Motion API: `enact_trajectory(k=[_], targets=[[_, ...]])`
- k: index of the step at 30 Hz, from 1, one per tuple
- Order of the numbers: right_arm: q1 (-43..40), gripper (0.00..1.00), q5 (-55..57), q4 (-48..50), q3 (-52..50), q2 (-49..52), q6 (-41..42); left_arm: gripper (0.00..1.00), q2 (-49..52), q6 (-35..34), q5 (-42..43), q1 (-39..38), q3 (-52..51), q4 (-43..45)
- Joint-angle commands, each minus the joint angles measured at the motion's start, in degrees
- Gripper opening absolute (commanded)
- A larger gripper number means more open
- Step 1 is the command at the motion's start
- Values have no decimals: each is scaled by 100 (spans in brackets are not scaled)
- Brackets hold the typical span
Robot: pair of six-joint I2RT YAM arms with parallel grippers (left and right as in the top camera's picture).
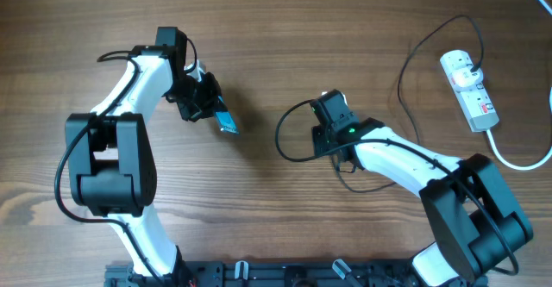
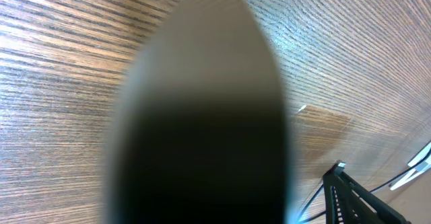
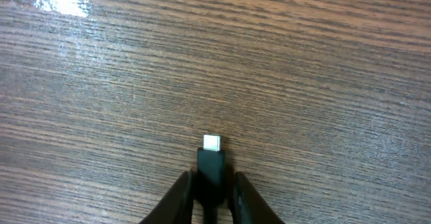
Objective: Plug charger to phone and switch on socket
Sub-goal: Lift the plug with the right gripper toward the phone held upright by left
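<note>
My left gripper is shut on the phone, whose teal-blue end sticks out to the lower right above the table. In the left wrist view the phone fills the middle as a dark blur with a teal edge. My right gripper is closing on the charger connector, its metal tip pointing forward over the wood. In the overhead view the right gripper sits right of the phone with a gap between them. The black cable runs to the white socket at the far right.
The socket's thick white cord loops off the right edge. The right arm's own cable forms a loop left of my right gripper. A black frame shows at the lower right of the left wrist view.
</note>
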Motion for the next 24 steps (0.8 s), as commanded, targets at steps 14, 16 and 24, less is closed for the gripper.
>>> enact_trajectory(k=[14, 16, 24], targets=[[-94, 4, -1373, -772, 229, 79, -1132, 4, -179, 619, 2529, 138, -39, 850], [-195, 4, -1989, -1027, 382, -160, -1244, 4, -195, 621, 3088, 238, -39, 1029], [-490, 4, -4164, -1032, 431, -702, -1174, 4, -258, 1051, 4559, 586, -39, 1152]])
